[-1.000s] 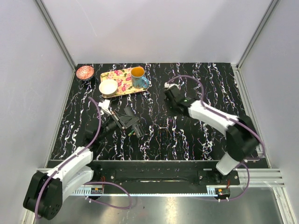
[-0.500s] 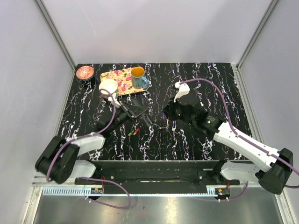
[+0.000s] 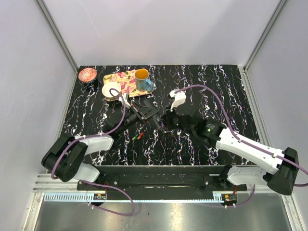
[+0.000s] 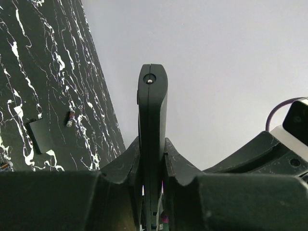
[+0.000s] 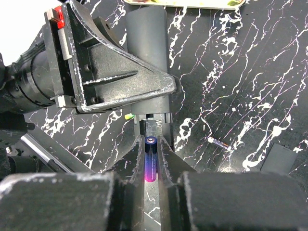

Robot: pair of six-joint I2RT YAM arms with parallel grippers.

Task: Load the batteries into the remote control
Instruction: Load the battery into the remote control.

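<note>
My left gripper [image 3: 144,111] is shut on the black remote control [image 3: 155,117] and holds it off the table, edge-on in the left wrist view [image 4: 152,101]. My right gripper [image 3: 167,121] is shut on a blue-purple battery [image 5: 150,161]. The battery's tip sits just short of the remote's open battery recess [image 5: 154,124]. Red-and-green batteries [image 3: 137,136] lie on the table below the remote. Another battery [image 5: 219,142] lies on the table to the right; it also shows in the left wrist view [image 4: 70,118].
A floral yellow tray [image 3: 120,77] at the back left carries a blue mug [image 3: 142,79] and a white bowl [image 3: 111,90]. A pink bowl [image 3: 87,74] sits in the far left corner. A small black flat piece [image 5: 277,159] lies near the loose battery.
My left gripper has carried the remote up and to the right toward the table's middle. My right gripper has swung left and met it, with the battery now at the recess.
</note>
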